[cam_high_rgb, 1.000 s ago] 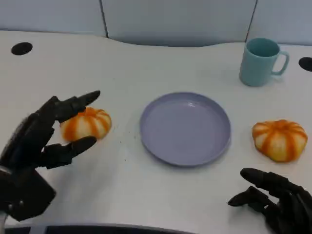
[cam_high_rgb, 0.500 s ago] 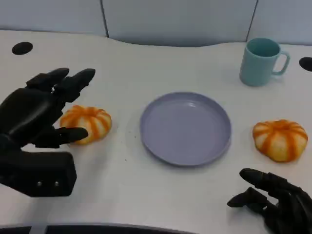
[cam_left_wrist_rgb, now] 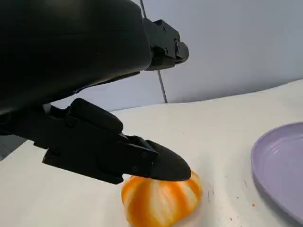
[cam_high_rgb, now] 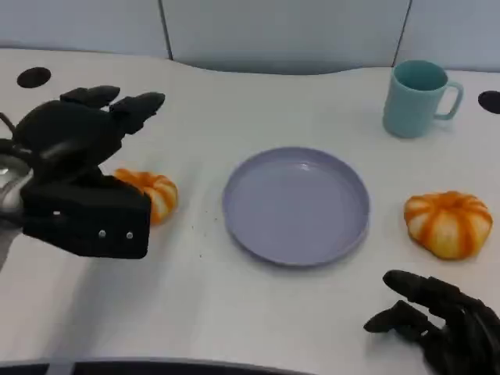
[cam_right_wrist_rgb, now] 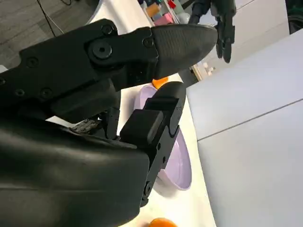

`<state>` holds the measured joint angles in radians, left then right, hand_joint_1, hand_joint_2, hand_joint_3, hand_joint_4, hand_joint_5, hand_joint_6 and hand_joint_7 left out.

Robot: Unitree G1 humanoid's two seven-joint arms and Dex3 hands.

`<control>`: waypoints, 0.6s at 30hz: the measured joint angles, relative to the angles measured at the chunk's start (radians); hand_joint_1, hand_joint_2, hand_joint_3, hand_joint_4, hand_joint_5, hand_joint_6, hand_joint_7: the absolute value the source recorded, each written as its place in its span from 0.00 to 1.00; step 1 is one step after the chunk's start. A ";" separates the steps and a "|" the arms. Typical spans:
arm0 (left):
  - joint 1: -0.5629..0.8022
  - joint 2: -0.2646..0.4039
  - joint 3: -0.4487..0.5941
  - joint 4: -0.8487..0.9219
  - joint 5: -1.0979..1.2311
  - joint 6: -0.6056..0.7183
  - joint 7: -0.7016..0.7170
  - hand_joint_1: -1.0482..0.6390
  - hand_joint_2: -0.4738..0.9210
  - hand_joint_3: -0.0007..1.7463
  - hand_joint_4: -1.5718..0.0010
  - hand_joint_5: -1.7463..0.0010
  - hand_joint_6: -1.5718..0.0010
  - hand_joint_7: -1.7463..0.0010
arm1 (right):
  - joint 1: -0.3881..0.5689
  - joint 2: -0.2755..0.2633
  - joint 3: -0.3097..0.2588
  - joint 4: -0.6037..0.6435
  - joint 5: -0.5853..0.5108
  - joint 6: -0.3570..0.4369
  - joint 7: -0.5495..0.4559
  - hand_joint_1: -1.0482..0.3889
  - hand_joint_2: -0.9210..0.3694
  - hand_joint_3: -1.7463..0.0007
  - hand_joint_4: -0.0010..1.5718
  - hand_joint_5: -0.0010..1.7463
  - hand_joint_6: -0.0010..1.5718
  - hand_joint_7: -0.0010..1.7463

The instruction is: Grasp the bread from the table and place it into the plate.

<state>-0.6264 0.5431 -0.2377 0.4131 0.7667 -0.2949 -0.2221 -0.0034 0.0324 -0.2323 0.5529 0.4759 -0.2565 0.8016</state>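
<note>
Bread (cam_high_rgb: 152, 191) is lying on the bench (cam_high_rgb: 258, 312), left of the plate (cam_high_rgb: 295, 205). The left robot hand (cam_high_rgb: 78, 137) is being held above it, fingers apart, holding nothing. Fingers should be lowered around both sides before being closed. The right robot hand (cam_high_rgb: 437, 320) is resting empty, fingers apart.

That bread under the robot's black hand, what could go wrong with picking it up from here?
The left hand hovers above the left bread with fingers spread, not gripping; closing off-centre could push the round loaf away. A loose hold might drop it short of the plate. A second bread still lies beside the plate.
</note>
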 measured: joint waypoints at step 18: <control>-0.262 -0.110 -0.170 0.452 -0.005 0.045 -0.028 0.15 0.99 0.01 0.90 0.97 0.89 0.99 | 0.004 0.000 -0.001 0.001 0.002 -0.013 0.011 0.19 0.00 0.84 0.40 0.60 0.65 0.04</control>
<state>-0.8888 0.4330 -0.4077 0.8648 0.7614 -0.2494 -0.2506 0.0008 0.0322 -0.2336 0.5536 0.4782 -0.2694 0.8131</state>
